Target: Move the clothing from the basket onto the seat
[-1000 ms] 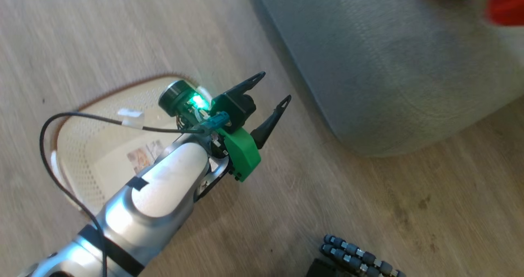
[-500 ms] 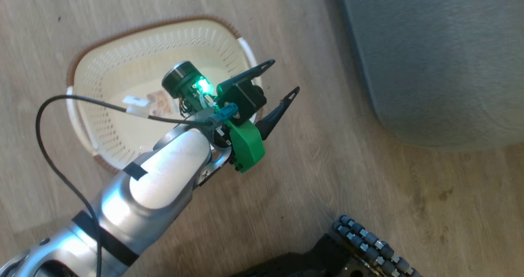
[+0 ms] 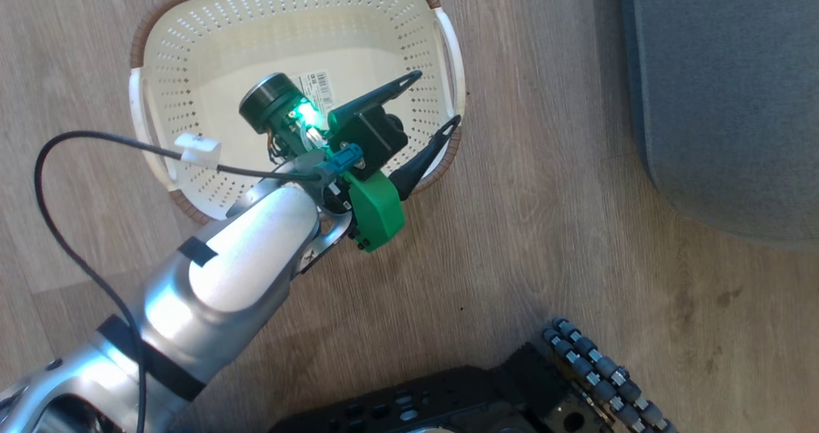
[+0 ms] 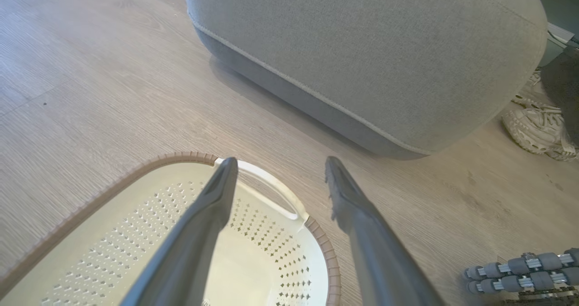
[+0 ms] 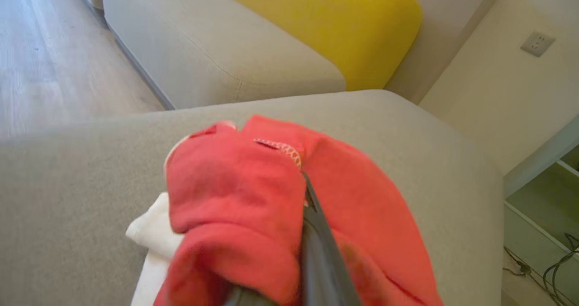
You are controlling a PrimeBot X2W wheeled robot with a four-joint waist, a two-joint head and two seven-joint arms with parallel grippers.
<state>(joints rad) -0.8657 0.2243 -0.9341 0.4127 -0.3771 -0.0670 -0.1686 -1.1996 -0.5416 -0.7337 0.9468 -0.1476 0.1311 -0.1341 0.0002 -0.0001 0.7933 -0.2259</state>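
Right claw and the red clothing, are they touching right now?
Touching. The right wrist view shows the red clothing wrapped around the right claw, fabric lying against both sides of it, over the seat.

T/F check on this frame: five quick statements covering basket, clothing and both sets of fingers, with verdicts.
1. The basket has no clothing in it. True.
2. The left gripper has its fingers pressed together. False: they stand spread apart over the basket's rim with nothing between them.
3. The red garment lies on the floor. False: the right gripper is shut on it above the grey seat.
4. A white piece shows beside the red fabric. True.
5. A yellow cushion sits beyond the seat. True.
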